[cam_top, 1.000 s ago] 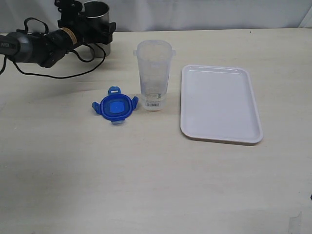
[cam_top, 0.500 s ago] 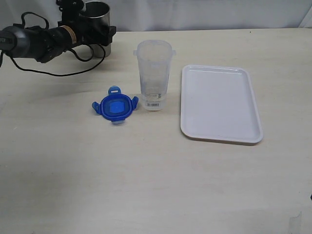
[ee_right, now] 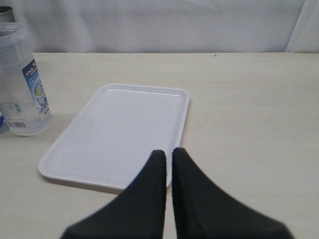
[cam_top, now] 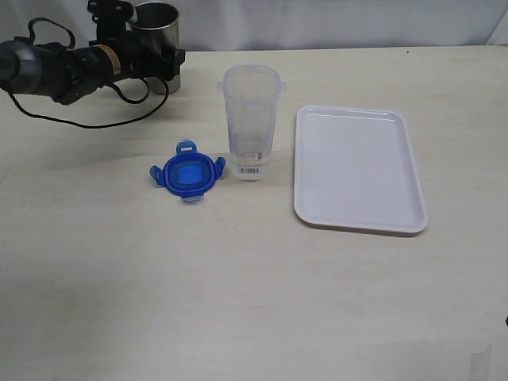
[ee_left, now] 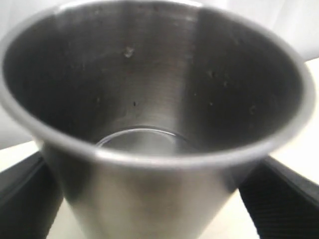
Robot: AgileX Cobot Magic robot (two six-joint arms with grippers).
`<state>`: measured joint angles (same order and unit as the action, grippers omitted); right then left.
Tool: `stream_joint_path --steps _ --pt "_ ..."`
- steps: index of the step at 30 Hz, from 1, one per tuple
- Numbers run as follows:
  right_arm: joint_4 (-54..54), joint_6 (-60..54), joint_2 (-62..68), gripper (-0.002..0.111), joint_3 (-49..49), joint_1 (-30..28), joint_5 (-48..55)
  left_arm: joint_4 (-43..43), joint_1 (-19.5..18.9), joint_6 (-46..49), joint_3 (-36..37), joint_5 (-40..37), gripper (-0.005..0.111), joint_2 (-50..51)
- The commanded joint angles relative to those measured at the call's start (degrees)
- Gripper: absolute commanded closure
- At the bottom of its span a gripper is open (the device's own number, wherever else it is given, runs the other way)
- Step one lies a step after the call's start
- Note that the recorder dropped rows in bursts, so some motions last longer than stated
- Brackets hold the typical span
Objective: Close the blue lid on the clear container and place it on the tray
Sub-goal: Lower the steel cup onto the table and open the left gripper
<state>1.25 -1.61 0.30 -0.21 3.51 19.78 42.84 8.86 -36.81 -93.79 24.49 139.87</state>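
The blue lid (cam_top: 187, 175) lies flat on the table, just left of the clear container (cam_top: 251, 119), which stands upright and open-topped; its label (ee_right: 36, 84) shows in the right wrist view. The white tray (cam_top: 357, 167) lies to its right, with nothing on it. My left gripper (cam_top: 161, 57) is far back left, open around a grey steel cup (ee_left: 149, 74), with table showing between the cup and each finger. My right gripper (ee_right: 168, 152) is shut on nothing, hovering near the tray's (ee_right: 119, 129) near corner. It is out of the exterior view.
The steel cup (cam_top: 157, 24) stands at the table's back edge against a white curtain. A black cable (cam_top: 87, 121) loops from the left arm onto the table. Bare tabletop stretches in front of the lid, container and tray.
The left arm has barely moved, and its gripper is still around the steel cup. Lid, container and tray have not moved.
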Motion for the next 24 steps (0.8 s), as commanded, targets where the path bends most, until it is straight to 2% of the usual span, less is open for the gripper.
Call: stream_joint_path --steps 1,10,24 --pt "-0.46 -0.32 -0.3 0.104 0.21 -0.3 -0.02 0.03 0.45 -0.51 0.54 -1.6 0.023 -1.26" --pt "-0.46 -0.32 -0.3 0.104 0.21 -0.3 -0.02 0.03 0.5 -0.51 3.21 -5.6 0.023 -3.54" --pt "-0.46 -0.32 -0.3 0.104 0.21 -0.3 -0.02 0.62 0.5 1.62 11.83 -7.49 0.023 -9.22"
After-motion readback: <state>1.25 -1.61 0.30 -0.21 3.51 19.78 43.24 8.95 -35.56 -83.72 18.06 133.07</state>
